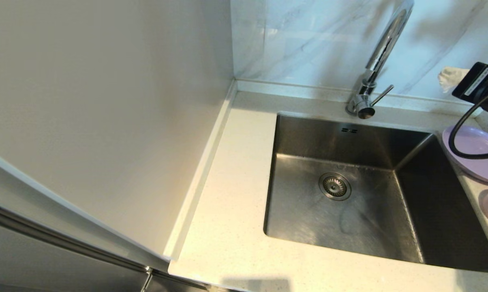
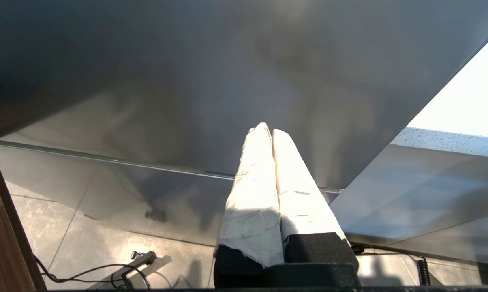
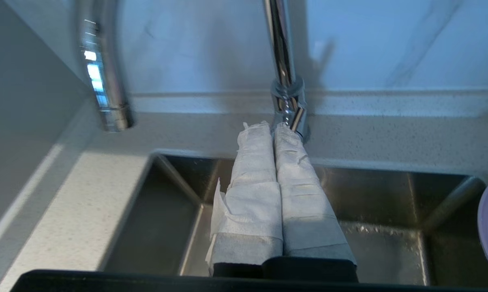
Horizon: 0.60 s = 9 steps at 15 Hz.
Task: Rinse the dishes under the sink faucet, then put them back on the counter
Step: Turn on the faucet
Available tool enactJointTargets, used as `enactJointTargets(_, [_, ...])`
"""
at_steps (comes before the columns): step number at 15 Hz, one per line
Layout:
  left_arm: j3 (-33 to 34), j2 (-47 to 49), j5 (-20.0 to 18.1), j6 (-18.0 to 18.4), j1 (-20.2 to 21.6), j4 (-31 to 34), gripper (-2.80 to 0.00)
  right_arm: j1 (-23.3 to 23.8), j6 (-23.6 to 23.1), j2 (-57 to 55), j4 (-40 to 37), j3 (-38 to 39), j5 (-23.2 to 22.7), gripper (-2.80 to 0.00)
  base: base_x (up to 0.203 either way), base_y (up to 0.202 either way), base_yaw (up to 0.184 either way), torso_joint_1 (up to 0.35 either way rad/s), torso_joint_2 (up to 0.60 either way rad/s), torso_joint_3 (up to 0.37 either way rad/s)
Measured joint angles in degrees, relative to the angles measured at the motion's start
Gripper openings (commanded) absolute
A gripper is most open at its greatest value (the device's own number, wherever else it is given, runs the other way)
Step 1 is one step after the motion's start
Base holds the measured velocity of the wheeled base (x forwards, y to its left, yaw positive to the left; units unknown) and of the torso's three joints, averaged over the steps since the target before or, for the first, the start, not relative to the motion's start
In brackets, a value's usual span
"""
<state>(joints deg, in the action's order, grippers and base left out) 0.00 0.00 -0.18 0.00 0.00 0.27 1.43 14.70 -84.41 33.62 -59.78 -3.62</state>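
Resting on the counter (image 1: 236, 170) beside the sink (image 1: 349, 202), the lilac plate (image 1: 477, 156) sits untouched, right end effector (image 3: 273, 126) closed and empty.

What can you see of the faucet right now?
The faucet is a tall chrome gooseneck, shiny and upright on the counter rim behind the sink. A thin straight lever sticks out sideways from its base. No water is visibly running. The right gripper, shut and empty, is up in the air, well clear of the base.
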Motion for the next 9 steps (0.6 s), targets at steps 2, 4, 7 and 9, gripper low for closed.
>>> enactJointTargets(2, [0.0, 0.0, 0.0, 0.0, 0.0, -0.02, -2.8, 0.45, -0.18, -2.78, -4.89, -5.15, 0.22, -2.8, 0.0, 0.0, 0.0, 0.0, 0.0, 0.0])
enactJointTargets(4, [0.0, 0.0, -0.02, 0.0, 0.0, 0.0, -2.8, 0.88, -0.15, -5.01, -10.36, -10.55, 0.4, -2.8, 0.0, 0.0, 0.0, 0.0, 0.0, 0.0])
enactJointTargets(7, [0.0, 0.0, -0.03, 0.0, 0.0, -0.02, -2.8, 1.16, -0.12, -8.73, -15.58, -19.05, 3.41, -2.8, 0.0, 0.0, 0.0, 0.0, 0.0, 0.0])
enactJointTargets(9, [0.0, 0.0, -0.02, 0.0, 0.0, 0.0, -2.8, 1.21, -0.09, -11.93, -16.26, -24.66, 5.79, -2.8, 0.0, 0.0, 0.0, 0.0, 0.0, 0.0])
